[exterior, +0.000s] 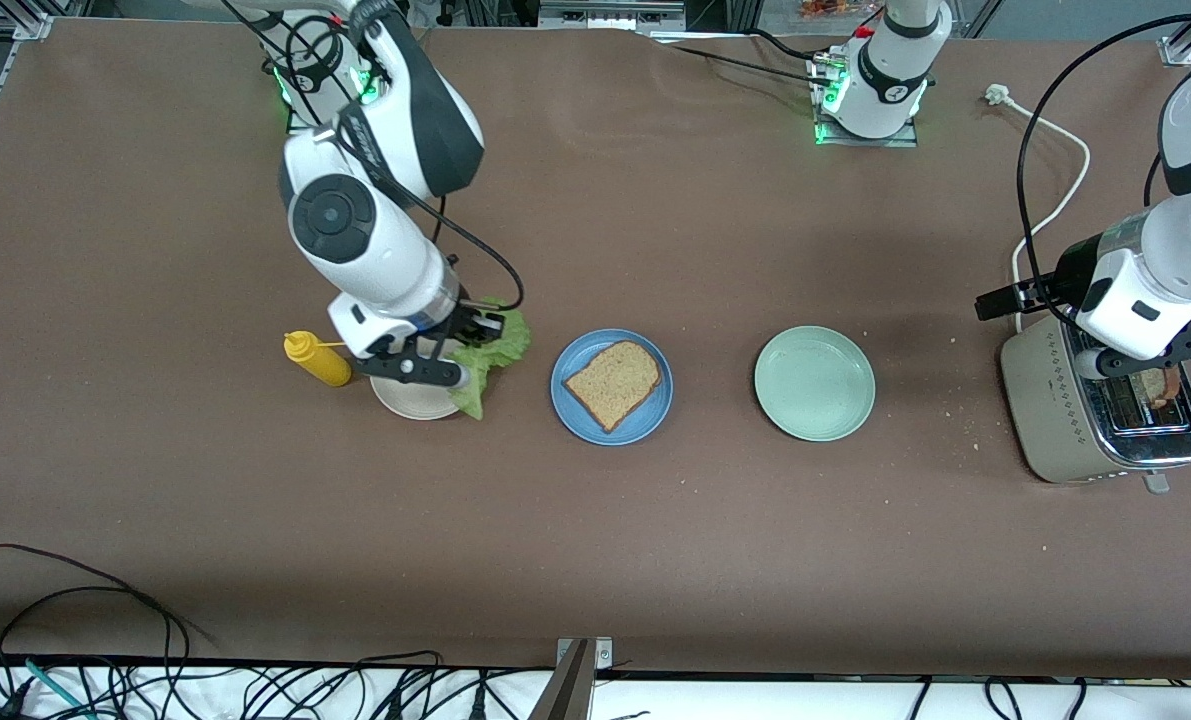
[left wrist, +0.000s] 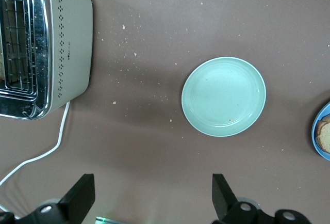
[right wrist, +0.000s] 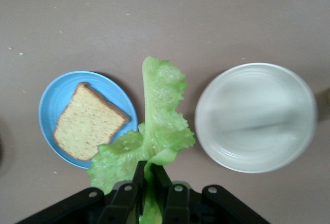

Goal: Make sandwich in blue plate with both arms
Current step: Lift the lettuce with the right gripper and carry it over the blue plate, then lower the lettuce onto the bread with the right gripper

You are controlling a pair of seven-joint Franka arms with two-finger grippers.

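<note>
Right tool (exterior: 467, 345) at centre-left of the front view, clamped on a ruffled green lettuce leaf (exterior: 490, 355), up in the air over the beige-white plate (exterior: 410, 400); in the right wrist view, same tool (right wrist: 151, 185) at the bottom edge, fingers pinched tight on the leaf's base, leaf (right wrist: 154, 136) hanging between the blue plate (right wrist: 54, 105) and the pale plate (right wrist: 256, 116). Yellow squeeze bottle (exterior: 317, 358) just beside the beige-white plate, toward the right arm's end of the bench (exterior: 595, 560). Blue plate (exterior: 612, 386) at the middle of the front view, carrying one slice of brown bread (exterior: 614, 383); no leaf on it yet. Mint-green plate (exterior: 814, 382) right of centre, bare. Left tool (exterior: 1140, 355) at the right edge of the front view, over the toaster (exterior: 1065, 415); in the left wrist view, fingers (left wrist: 82, 195) spread wide apart along the bottom, gripping nothing. Brown slice (exterior: 1155, 385) poking from a toaster slot.
</note>
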